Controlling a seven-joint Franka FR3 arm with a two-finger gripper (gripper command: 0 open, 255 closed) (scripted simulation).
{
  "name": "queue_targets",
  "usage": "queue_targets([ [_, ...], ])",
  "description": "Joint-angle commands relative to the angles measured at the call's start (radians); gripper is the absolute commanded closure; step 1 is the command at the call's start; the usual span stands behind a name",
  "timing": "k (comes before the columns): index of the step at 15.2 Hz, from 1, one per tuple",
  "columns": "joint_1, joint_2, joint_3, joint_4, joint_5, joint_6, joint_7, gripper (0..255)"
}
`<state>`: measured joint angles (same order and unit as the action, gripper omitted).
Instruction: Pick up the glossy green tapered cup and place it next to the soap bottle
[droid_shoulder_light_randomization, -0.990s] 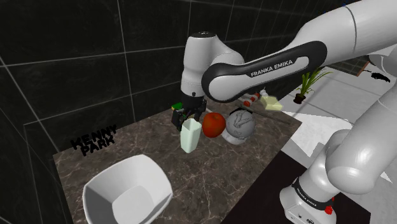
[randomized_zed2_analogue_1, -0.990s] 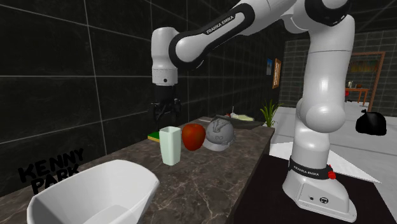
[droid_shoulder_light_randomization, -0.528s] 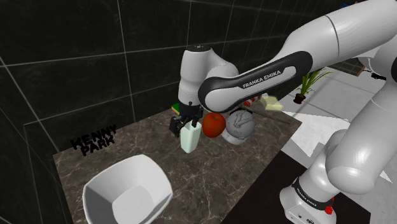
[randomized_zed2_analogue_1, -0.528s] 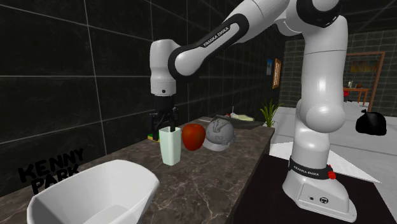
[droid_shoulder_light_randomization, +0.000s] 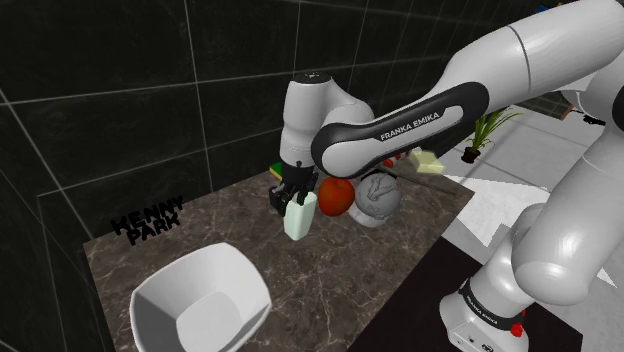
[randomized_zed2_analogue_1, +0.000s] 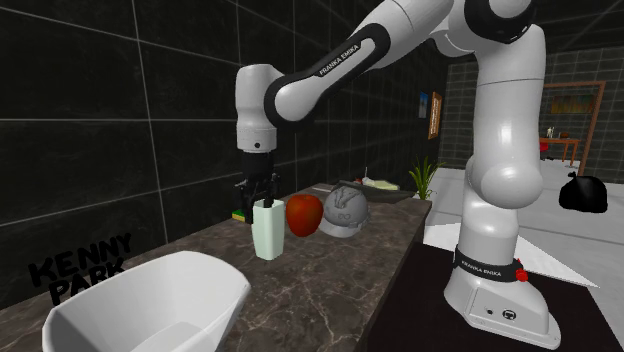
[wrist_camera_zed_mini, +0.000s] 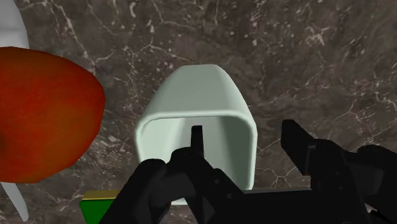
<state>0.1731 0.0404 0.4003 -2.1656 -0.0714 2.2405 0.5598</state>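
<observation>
My black end effector (wrist_camera_zed_mini: 245, 132) was open | astride one wall of the pale-green tapered cup (wrist_camera_zed_mini: 194, 89) | probably for a rim pinch

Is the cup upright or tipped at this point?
Upright. The pale green cup stands on its base on the dark counter, mouth upward; the open gripper straddles its rim.

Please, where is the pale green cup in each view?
Shoulder view: the cup stands near the middle, left of the red apple.
Second exterior view: cup left of centre, left of the apple.
Wrist view: cup beside the apple, one wall between the gripper's open fingers.
Shared landmark: the apple.
</observation>
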Motion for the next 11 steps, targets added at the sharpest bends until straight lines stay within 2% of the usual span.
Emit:
queue_targets([
  [1,0.0,0.0,0.0,0.0,0.0,0.0,0.0,255],
  [9,0.0,0.0,0.0,0.0,0.0,0.0,0.0,255],
  [11,-0.001,-0.014,0.0,0.013,0.008,-0.025,-0.006,255],
])
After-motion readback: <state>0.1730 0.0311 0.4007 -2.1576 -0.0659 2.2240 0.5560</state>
